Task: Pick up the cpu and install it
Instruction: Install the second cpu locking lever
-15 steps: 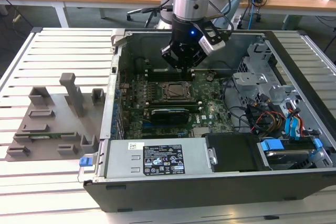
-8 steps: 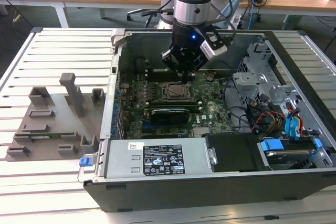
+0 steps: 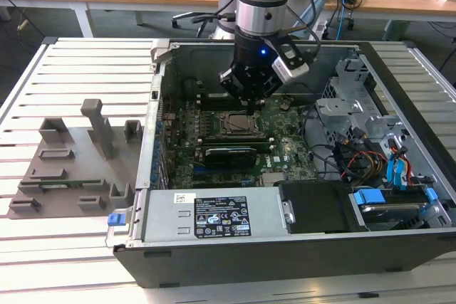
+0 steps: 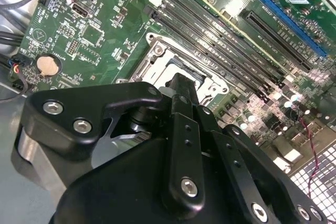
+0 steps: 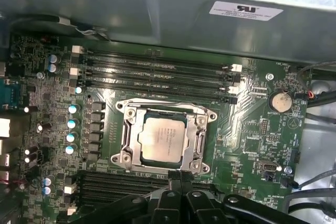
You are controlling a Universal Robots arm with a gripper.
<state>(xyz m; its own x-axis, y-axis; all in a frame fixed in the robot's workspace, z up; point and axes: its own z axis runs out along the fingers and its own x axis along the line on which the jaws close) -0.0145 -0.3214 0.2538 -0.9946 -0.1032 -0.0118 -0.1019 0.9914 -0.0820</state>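
Inside socket frame (image 5: pixel 163 141), cpu (image 5: pixel 163 138) flat, square-on

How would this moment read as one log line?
cpu: seated in socket frame | gripper: above socket edge, holding nothing | case: open

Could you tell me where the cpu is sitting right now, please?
In the first wrist view the cpu lies in the socket frame on the motherboard, between memory slots, with the hand beside it.
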